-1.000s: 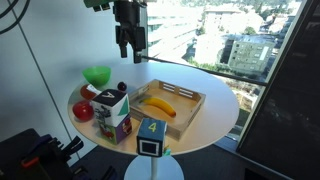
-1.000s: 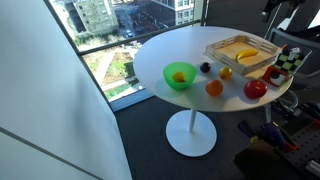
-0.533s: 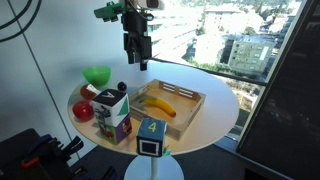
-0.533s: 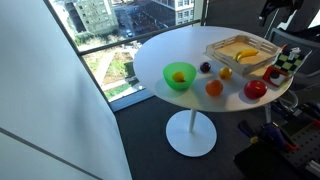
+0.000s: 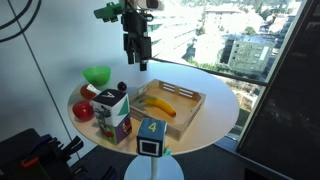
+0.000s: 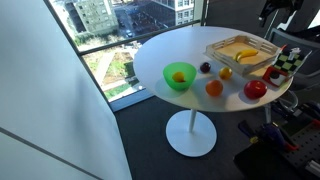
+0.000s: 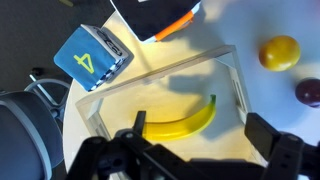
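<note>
My gripper (image 5: 141, 62) hangs open in the air above the back of the round white table (image 5: 215, 105), with nothing between its fingers. Below it a shallow wooden tray (image 5: 190, 95) holds a single yellow banana (image 5: 157, 106). In the wrist view the banana (image 7: 180, 122) lies in the tray (image 7: 236, 72) directly under the open gripper (image 7: 200, 124), well apart from it. In an exterior view the tray (image 6: 222, 45) and banana (image 6: 248, 55) show at the table's far side; only a bit of the arm shows at that frame's top right corner.
A green bowl (image 6: 179, 76) holds a small yellow fruit. A dark plum (image 6: 205, 68), a yellow fruit (image 6: 226, 72), an orange (image 6: 214, 88) and a red apple (image 6: 256, 89) lie beside the tray. Patterned cubes (image 5: 112, 108) and a blue "4" cube (image 5: 151, 131) stand near the table's edge.
A second ago the gripper shifted sideways and a little lower toward the tray; over the last half second it has stayed still. Nothing on the table moved.
</note>
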`<action>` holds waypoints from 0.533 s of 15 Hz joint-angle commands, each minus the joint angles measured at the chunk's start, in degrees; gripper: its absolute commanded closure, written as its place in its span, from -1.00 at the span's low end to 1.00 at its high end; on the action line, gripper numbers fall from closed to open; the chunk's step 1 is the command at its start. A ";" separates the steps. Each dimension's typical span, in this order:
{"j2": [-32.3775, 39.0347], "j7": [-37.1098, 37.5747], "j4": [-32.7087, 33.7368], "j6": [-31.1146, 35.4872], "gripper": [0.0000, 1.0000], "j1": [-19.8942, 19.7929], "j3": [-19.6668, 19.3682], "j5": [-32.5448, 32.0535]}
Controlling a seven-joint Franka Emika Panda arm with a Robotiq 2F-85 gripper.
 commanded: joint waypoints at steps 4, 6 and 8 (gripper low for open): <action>2.89 2.31 1.08 0.93 -1.00 -0.38 -0.20 0.21; 4.30 3.90 1.36 1.89 -1.00 -0.43 -0.37 0.43; 5.74 5.53 1.48 3.64 -1.00 -0.44 -0.59 0.61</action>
